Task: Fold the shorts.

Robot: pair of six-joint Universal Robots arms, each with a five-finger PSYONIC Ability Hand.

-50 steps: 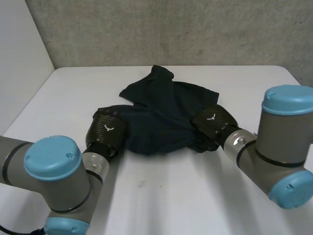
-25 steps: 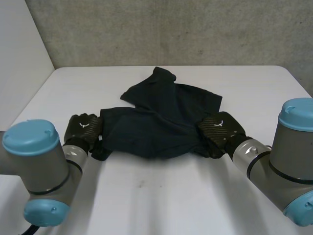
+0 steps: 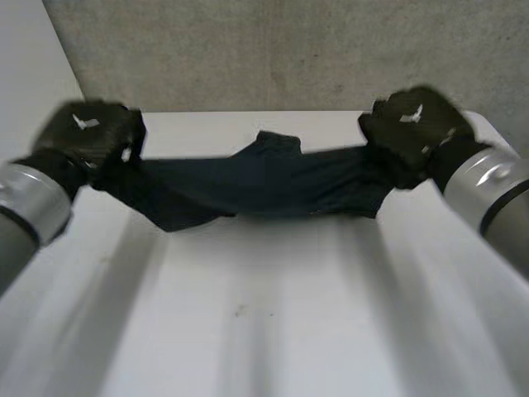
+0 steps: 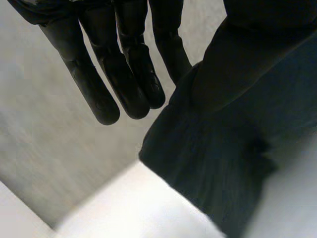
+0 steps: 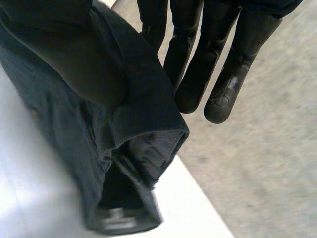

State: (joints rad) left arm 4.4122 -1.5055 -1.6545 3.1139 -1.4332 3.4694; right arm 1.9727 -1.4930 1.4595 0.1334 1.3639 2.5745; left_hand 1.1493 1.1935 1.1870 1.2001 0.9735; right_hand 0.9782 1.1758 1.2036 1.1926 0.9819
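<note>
Aloft: shorts [image 3: 264, 186] stretched, ends pinched by left robot hand [image 3: 87, 132], right robot hand [image 3: 413, 128]; white table [image 3: 273, 314], grey wall [image 3: 248, 50].

The shorts [image 4: 223, 163] hang from the left hand [image 4: 124, 64] and the right hand [image 5: 195, 64]. The head view's edges cut off the left arm [image 3: 25, 211] and the right arm [image 3: 496, 194].
</note>
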